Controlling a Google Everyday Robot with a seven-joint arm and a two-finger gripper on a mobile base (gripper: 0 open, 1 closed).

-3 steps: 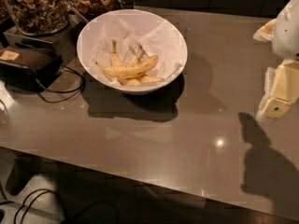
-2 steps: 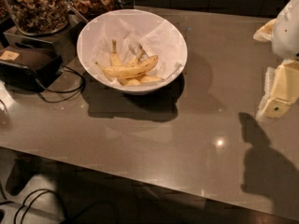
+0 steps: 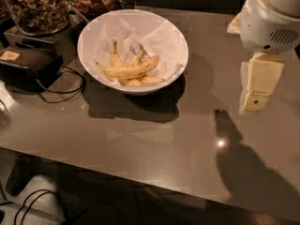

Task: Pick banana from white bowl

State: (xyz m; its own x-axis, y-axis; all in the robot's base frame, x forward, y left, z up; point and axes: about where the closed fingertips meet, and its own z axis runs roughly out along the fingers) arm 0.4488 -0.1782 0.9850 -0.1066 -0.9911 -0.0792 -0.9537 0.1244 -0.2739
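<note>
The white bowl, deep and lined with crumpled white paper, stands on the dark table at the upper left of the camera view. Inside lies the banana, long, plump and yellow, resting across two shorter, slimmer bananas. My gripper hangs cream-coloured below the arm's white housing at the right, well to the right of the bowl and above the tabletop. It holds nothing that I can see. Its shadow falls on the table below it.
Two glass jars of nuts stand behind the bowl at the far left. A black device with cables sits left of the bowl. The table's front edge runs across the lower part of the view.
My gripper and the arm's white housing have moved left, further into view and closer to the bowl. The bowl and bananas have not moved.
</note>
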